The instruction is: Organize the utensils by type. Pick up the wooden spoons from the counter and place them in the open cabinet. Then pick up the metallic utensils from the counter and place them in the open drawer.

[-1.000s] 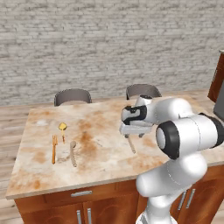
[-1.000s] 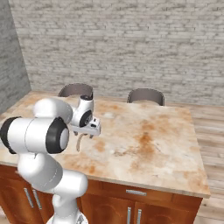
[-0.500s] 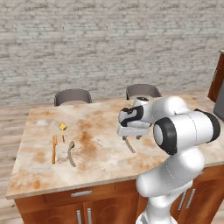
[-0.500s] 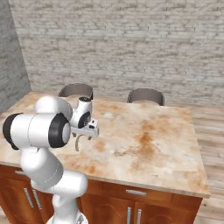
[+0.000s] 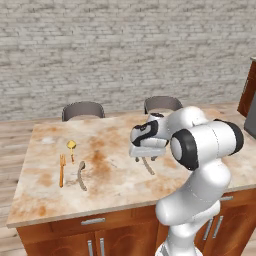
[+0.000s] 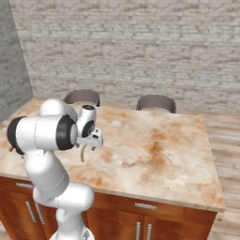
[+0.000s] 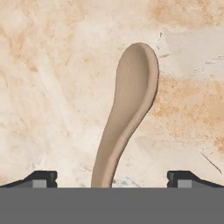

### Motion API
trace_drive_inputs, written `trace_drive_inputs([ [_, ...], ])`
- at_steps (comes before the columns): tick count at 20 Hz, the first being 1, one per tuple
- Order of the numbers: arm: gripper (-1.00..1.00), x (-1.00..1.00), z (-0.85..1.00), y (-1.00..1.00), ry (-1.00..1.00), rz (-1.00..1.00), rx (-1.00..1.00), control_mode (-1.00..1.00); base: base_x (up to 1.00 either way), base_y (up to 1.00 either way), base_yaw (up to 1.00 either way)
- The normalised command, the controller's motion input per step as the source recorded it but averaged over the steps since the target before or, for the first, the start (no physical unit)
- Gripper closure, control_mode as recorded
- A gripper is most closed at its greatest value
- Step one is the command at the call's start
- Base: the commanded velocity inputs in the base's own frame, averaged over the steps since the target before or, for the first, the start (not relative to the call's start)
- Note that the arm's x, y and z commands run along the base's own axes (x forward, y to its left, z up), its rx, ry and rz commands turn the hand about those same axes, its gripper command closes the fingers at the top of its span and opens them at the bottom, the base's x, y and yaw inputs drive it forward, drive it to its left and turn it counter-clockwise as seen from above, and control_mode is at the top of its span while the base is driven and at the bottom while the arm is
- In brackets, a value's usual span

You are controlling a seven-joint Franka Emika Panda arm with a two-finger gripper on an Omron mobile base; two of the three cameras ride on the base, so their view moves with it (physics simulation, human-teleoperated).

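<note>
The gripper (image 7: 112, 179) hangs low with its jaws spread wide, one on each side of the handle of a pale wooden spoon (image 7: 127, 116) lying flat on the beige marbled stone bench (image 5: 115, 180). Further left on the bench lie a second wooden spoon (image 5: 80, 175), an orange fork (image 5: 62, 169) and a small golden spoon (image 5: 71, 148), near one another. Beyond the bench stand two dark rounded chairs (image 5: 83, 109) before a grey brick wall (image 5: 125, 50).

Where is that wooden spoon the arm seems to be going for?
The wooden spoon lies flat on the marble counter, directly beneath the open tool, right of the fork and spoons.
</note>
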Motion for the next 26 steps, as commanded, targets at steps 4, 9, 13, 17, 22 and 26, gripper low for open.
trace_drive_inputs([
  [4,-1.00,0.15,-0.17,0.02,0.00,0.00,0.00,-1.00,0.00,0.00,0.00],
  [9,-1.00,0.15,-0.21,0.06,0.00,0.00,0.00,-1.00,0.00,0.00,0.00],
  [13,1.00,0.01,-0.26,0.11,0.02,0.00,0.00,-1.00,0.00,0.00,0.00],
  [17,1.00,0.00,-0.23,0.08,0.00,0.00,0.00,-1.00,0.00,0.00,0.00],
  [22,1.00,0.00,-0.12,0.02,0.00,0.00,-0.05,-1.00,0.00,0.00,0.00],
  [26,1.00,-0.04,-0.02,0.00,0.00,0.00,0.00,-1.00,0.00,0.00,0.00],
])
